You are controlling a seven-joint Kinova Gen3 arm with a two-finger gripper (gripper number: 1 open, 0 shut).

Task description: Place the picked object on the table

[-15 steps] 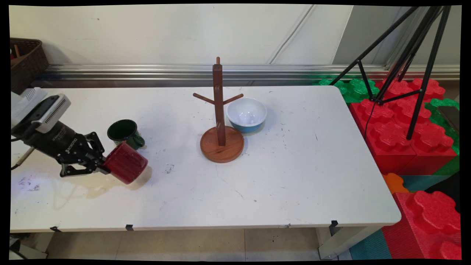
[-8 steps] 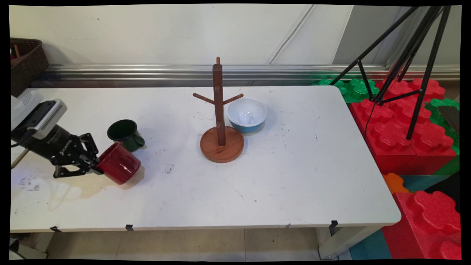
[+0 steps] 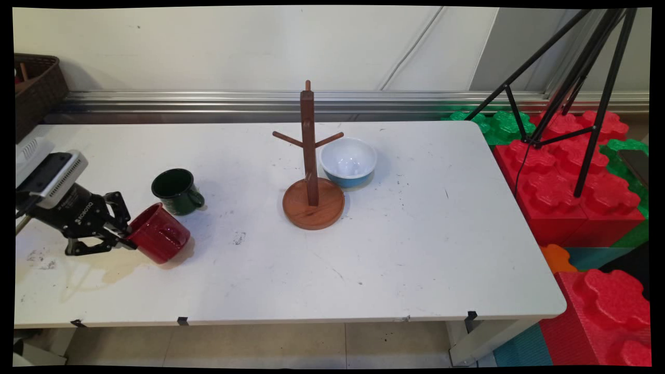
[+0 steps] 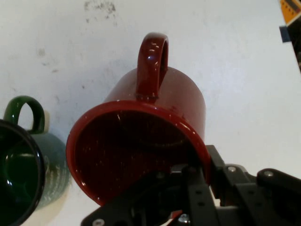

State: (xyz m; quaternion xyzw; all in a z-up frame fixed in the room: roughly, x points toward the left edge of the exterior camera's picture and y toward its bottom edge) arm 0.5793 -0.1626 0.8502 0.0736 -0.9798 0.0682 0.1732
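1. While tilted with its mouth toward the arm, the red mug (image 3: 157, 240) is pinched at the rim by the gripper (image 3: 126, 240), fingers clamped on the mug wall, one inside, one outside.
2. Red mug sits at the table's (image 3: 415, 249) near-left; whether its base touches the surface, cannot tell.
3. Hand view: red mug (image 4: 141, 141) handle points up in frame, gripper (image 4: 195, 181) on the lower rim.
4. Green mug (image 3: 177, 191) upright just beyond the red one, close but apart; also in hand view (image 4: 21, 160).
5. Wooden mug tree (image 3: 311, 171) stands mid-table, well right, pegs bare.
6. Blue bowl (image 3: 348, 162), white inside, just right of the tree.
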